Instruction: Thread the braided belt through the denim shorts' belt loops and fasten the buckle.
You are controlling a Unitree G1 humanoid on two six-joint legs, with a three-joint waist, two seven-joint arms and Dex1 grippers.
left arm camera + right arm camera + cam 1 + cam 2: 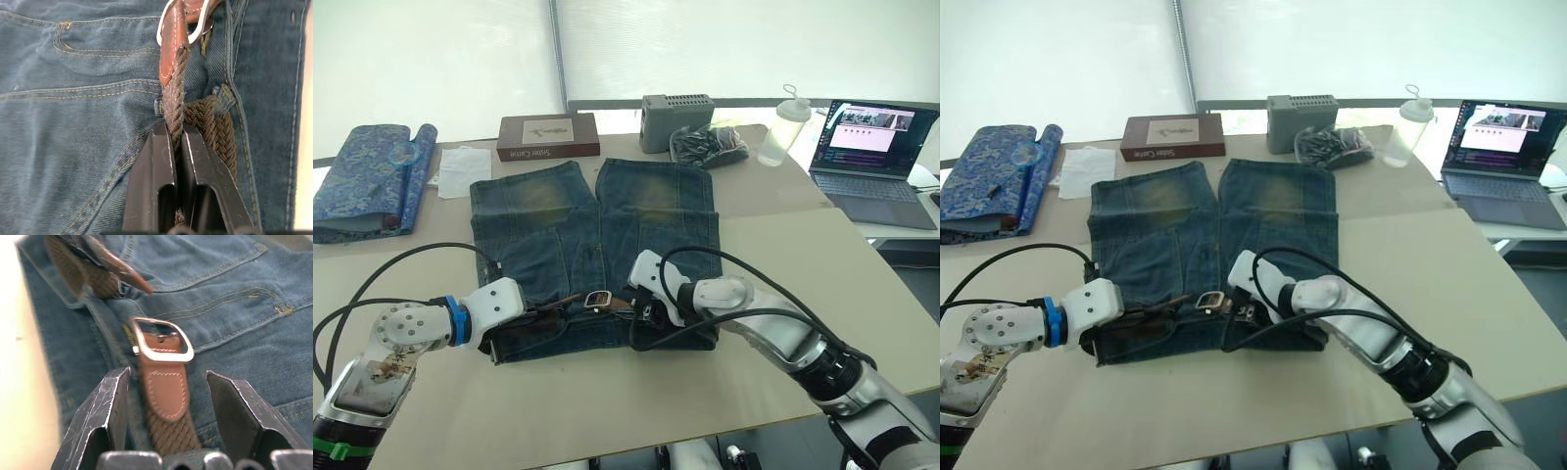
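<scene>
The denim shorts [592,235] lie flat on the table, waistband toward me. The braided belt [205,117] runs along the waistband under a belt loop [222,95]. My left gripper [546,312] is shut on the belt's free end [175,112], holding its brown leather tip [172,54] toward the buckle [598,300]. In the right wrist view the tip [132,278] lies just short of the silver buckle [161,340]. My right gripper [168,374] stands open, one finger on each side of the buckle's leather tab [166,389], touching nothing.
Behind the shorts sit a brown box [548,137], a grey box [676,119], a black bag [709,145] and a clear bottle [780,127]. A laptop [871,147] is far right. A blue patterned fabric roll [367,181] and white paper [462,166] lie at left.
</scene>
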